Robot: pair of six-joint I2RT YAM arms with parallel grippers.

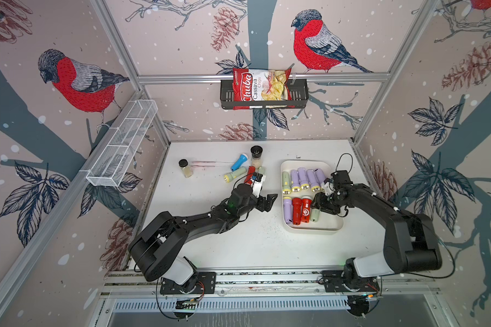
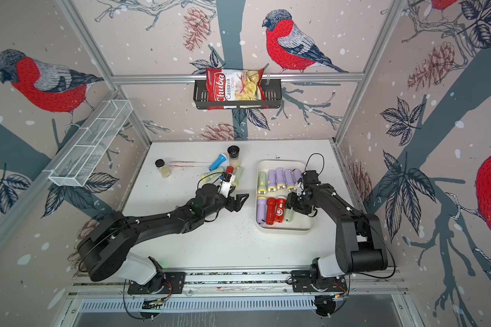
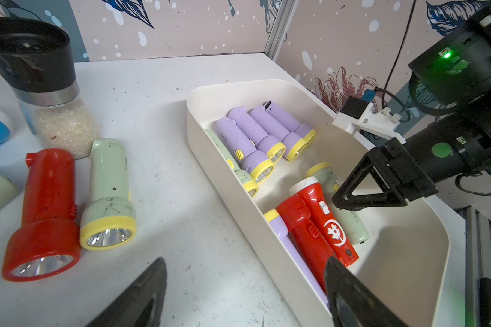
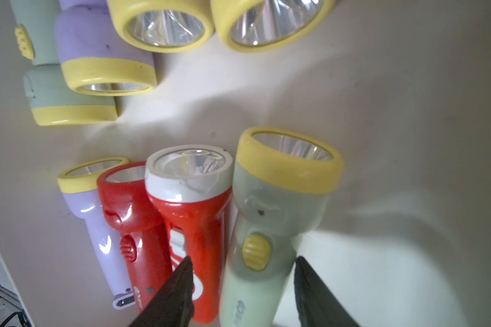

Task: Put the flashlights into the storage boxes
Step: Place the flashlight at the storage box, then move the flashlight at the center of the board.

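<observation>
Surface: white tabletop [image 1: 238, 246] in an aluminium-framed booth. The walls are papered with bullfinches and pinecones. Both arms are mounted on the rail at the near edge.

Left gripper [image 1: 268, 201]: over bare table, between the loose flashlights and the tray. Jaws stand wide apart with nothing between them.

Right gripper [image 1: 318, 209]: low inside the cream tray [image 1: 328, 225], at its near row. In the right wrist view its fingers [image 4: 176, 291] straddle the handle of a pale green flashlight [image 4: 267, 226]. The jaws are parted slightly wider than the handle. A gap shows on the side toward the red neighbour, so there is no pinch. This flashlight's outline is a little blurred.

Tray, near row, seen from above, left to right:
- lilac flashlight [image 1: 287, 211]
- red flashlight [image 1: 296, 211]
- white-headed red flashlight [image 1: 306, 212] with a flower mark
- the pale green one under the right gripper

Their heads point away from the arms.

Tray, far row: one green-bodied flashlight [image 1: 286, 181] and four lilac ones [image 1: 305, 178], side by side, with yellow heads toward the near row.

Loose on the table, left of the tray and beyond the left gripper:
- loose red flashlight [image 3: 43, 218]
- loose green flashlight [image 3: 108, 192], just beside the red one
- second loose green flashlight [image 1: 234, 174]
- blue flashlight [image 1: 238, 162] with a white head

Just behind these stands a tall black-capped jar [image 1: 256, 158] of white grains. A small jar [image 1: 185, 168] stands apart to the left.

Far wall: black basket [image 1: 298, 97] on the rail, holding a chips bag [image 1: 260, 85]. Left wall: white wire-mesh basket [image 1: 122, 147].
</observation>
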